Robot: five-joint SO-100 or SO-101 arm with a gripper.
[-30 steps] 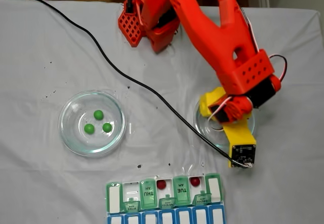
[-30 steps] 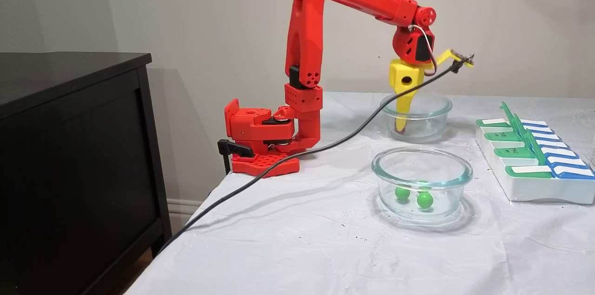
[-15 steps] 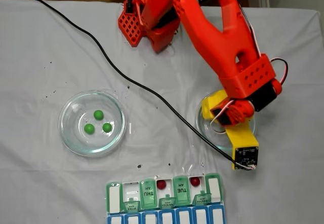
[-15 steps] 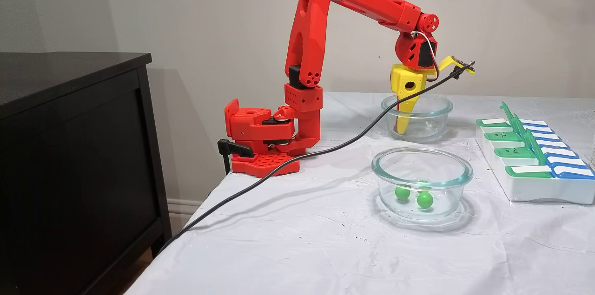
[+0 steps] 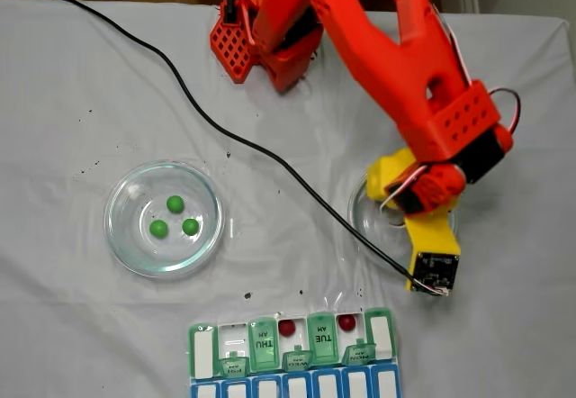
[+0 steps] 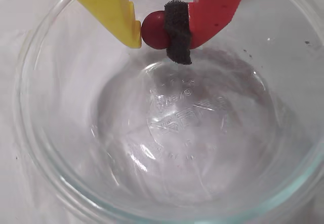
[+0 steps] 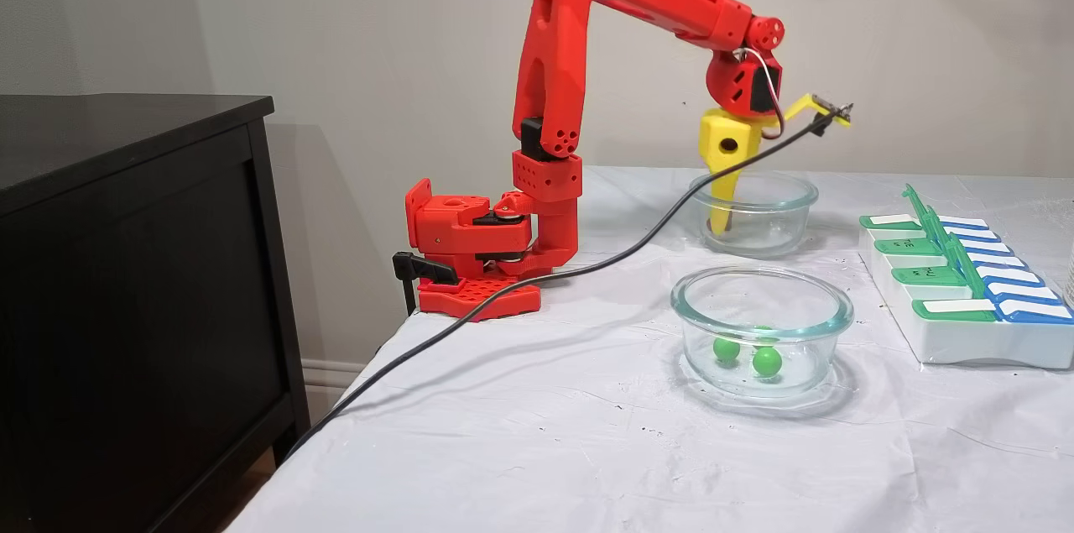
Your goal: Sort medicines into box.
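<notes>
In the wrist view my gripper (image 6: 158, 39) is shut on a dark red medicine ball (image 6: 153, 29), pinched between the yellow finger (image 6: 114, 6) and the red finger's black pad (image 6: 178, 34), just above the bottom of a clear glass dish (image 6: 40, 148). From the side, the gripper (image 7: 722, 224) reaches down into the far dish (image 7: 784, 195). Three green medicines (image 5: 175, 203) lie in the other dish (image 5: 121, 236). The box (image 5: 263, 348) sits at the table's front edge with two red medicines (image 5: 287, 328) in open compartments.
A black cable (image 5: 225, 132) runs across the white cloth from the wrist camera (image 5: 432, 270) to the table's far left corner. The red arm base (image 7: 470, 248) stands at the table's back edge. A black cabinet (image 7: 126, 264) stands beside the table.
The gripper has risen slightly inside the far dish, with the red ball held off the glass. The wrist shifted a little to the right in the top-down view.
</notes>
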